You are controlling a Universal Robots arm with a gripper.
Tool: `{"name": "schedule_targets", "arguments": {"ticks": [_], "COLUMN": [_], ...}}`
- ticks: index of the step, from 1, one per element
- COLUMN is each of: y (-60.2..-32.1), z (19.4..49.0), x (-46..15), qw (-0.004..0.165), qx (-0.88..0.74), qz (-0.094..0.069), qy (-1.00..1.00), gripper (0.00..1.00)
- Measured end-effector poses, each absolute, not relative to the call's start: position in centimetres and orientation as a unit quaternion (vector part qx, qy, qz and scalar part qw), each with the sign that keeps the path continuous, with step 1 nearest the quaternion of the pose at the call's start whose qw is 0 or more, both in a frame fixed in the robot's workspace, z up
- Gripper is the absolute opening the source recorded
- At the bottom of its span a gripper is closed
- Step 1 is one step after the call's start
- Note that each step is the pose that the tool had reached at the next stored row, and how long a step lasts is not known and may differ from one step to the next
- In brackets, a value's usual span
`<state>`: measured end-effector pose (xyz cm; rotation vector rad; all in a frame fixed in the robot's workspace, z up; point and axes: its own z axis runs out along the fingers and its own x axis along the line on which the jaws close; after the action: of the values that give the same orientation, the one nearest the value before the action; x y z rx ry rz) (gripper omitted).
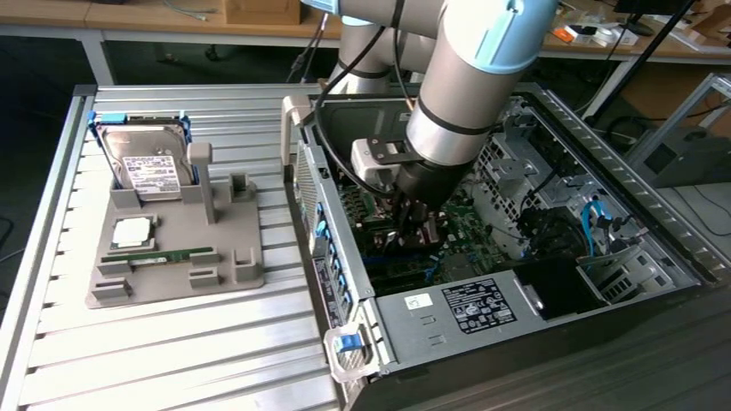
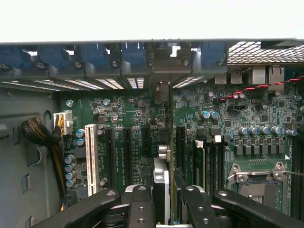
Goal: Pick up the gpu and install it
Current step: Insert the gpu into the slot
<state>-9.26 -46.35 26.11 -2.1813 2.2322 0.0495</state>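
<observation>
Your tool grips the gpu edge-on, jaws narrow-set, inside the open PC case, card upright over the mobo slots; whether it's seated yet, you can't tell.

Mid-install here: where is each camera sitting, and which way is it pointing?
Exterior view: raised, off the arm, looking down on the open computer case and grey parts tray; the arm and gripper show.
Wrist view: on the wrist, facing along the gripper's fingers onto the motherboard; the gpu sits edge-on between them.
Shared: gripper and motherboard.
</observation>
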Motion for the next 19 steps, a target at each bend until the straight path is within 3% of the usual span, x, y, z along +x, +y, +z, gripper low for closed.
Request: {"name": "schedule_targets", "arguments": {"ticks": [11, 19], "y": [-46.35, -46.21], "z": [25.80, 25.81], "x": [-9.25, -9.25], "qw": [0.009, -0.006], "qx": [-0.699, -0.699], "qz": [0.015, -0.001], "qy": [0.715, 0.715], "gripper": [0.27, 0.27]}}
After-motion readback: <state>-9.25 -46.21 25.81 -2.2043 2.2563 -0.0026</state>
